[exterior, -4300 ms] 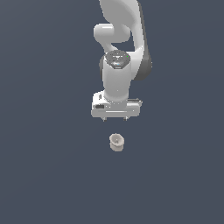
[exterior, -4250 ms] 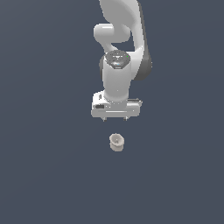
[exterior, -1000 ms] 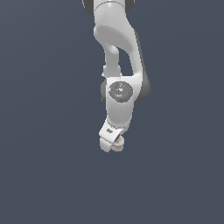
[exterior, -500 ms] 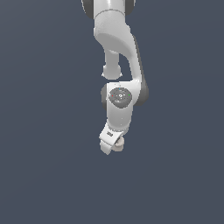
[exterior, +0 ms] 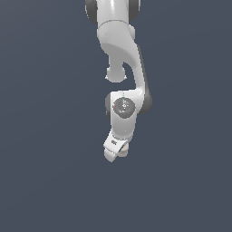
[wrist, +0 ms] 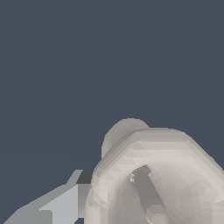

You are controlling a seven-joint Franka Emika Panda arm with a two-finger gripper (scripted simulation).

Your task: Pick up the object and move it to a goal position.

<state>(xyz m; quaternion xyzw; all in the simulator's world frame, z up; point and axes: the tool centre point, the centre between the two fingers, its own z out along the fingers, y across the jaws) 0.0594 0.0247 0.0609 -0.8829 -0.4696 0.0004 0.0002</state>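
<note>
Lowered since before, fingers (exterior: 118, 153) grip the unmarked object (wrist: 153, 179).

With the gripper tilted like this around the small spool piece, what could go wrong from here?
1. In the exterior view the gripper is tilted and hides most of the beige spool, so the hold cannot be confirmed; it may slip during the move.
2. In the wrist view the spool fills the lower right of the picture beside only one visible finger. If the grasp sits on a flared end, not the waist, the piece could twist or drop.
</note>
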